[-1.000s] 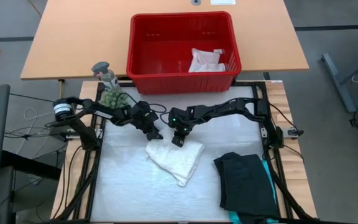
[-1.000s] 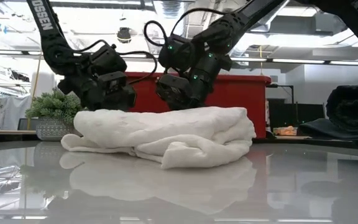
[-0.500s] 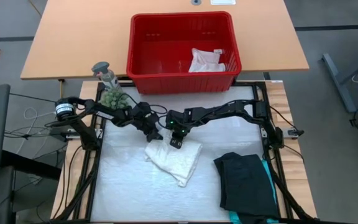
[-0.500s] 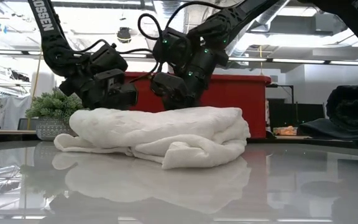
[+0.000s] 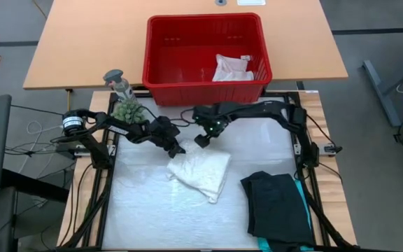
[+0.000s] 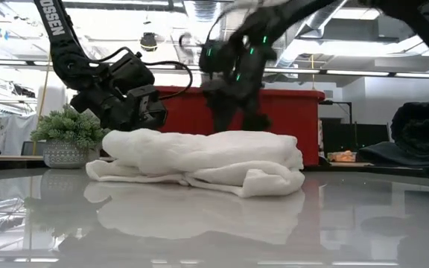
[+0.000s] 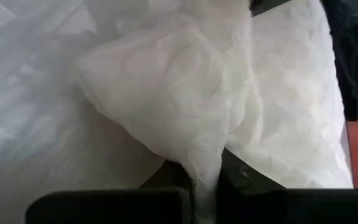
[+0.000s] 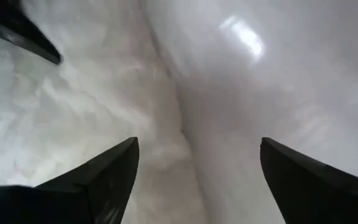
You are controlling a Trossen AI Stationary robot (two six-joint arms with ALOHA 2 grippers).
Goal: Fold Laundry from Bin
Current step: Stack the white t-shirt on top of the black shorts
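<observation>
The white lacy top (image 5: 200, 173) lies bunched in a folded heap mid-table, resting on its underside (image 6: 199, 173). My left gripper (image 5: 178, 150) is shut on its far left corner. My right gripper (image 5: 203, 138) hangs open just above and beyond the heap's far edge, with nothing between its fingers (image 8: 120, 171). The red bin (image 5: 206, 85) stands at the far edge with a small white cloth (image 5: 231, 68) inside. A black garment (image 5: 277, 204) lies folded at the near right on a teal one (image 5: 302, 203). My left gripper pinches a gathered ridge of the white top (image 7: 205, 168) at its far left corner, between its two fingers. The fingers come slanting down from the table's far left. The cloth rises slightly into the fingers, and the remainder of the top lies on the table.
A small potted plant (image 5: 126, 109) and a grey object (image 5: 117, 79) stand at the far left, close behind my left arm. The bin's near wall is just beyond my right gripper. The wooden desk (image 5: 82, 42) lies behind the work surface.
My left gripper has shut on the top's far left corner without shifting place. My right gripper has opened, let go of the top, and risen toward the bin while rolling. The heap has settled lower and flatter, and shifted a little toward the right.
</observation>
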